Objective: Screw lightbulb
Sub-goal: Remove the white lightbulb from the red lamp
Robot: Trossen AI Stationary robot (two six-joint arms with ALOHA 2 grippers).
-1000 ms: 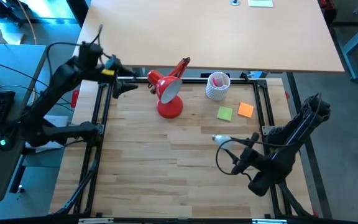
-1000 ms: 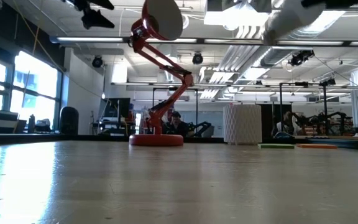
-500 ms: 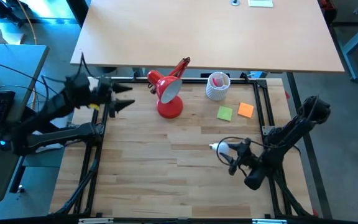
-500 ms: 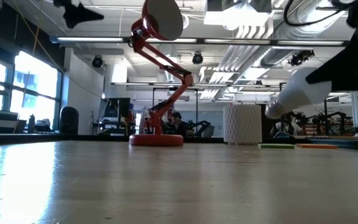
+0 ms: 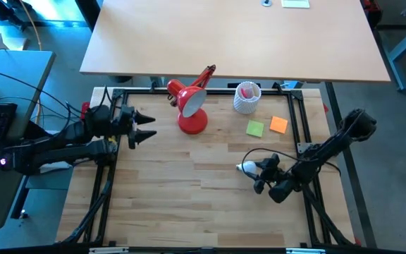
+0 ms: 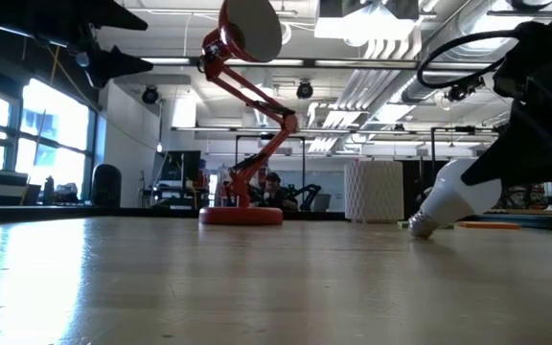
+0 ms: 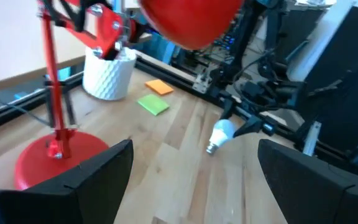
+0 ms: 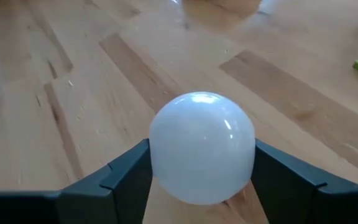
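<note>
The white lightbulb [image 5: 246, 168] is at the table's right, between the fingers of my right gripper [image 5: 259, 172], which is shut on it. In the low view the lightbulb [image 6: 456, 198] slants with its silvery screw base [image 6: 418, 226] down at the tabletop. The red lamp [image 5: 191, 106] stands on its round foot [image 6: 241, 215] at the far middle, its shade [image 6: 249, 27] raised. My left gripper [image 5: 145, 128] hangs open left of the lamp, above the table, nothing between its fingers. My right gripper pinches the lightbulb's round glass globe [image 8: 202, 146], one finger [image 8: 128, 180] on each side. The fingers slant down from the table's right. The bulb is tilted, its screw base [image 6: 418, 226] pointing left and touching or nearly touching the tabletop.
A white perforated cup [image 5: 247, 97] stands at the far right of the lamp. A green note [image 5: 255, 128] and an orange note [image 5: 278, 125] lie flat in front of it. A black frame rail [image 5: 111, 176] runs round the wooden tabletop.
My right gripper has sunk toward the table with the lightbulb, which came down from high up until its screw base reached the tabletop. My left gripper has come down and moved from the far left corner toward the near edge, staying open.
</note>
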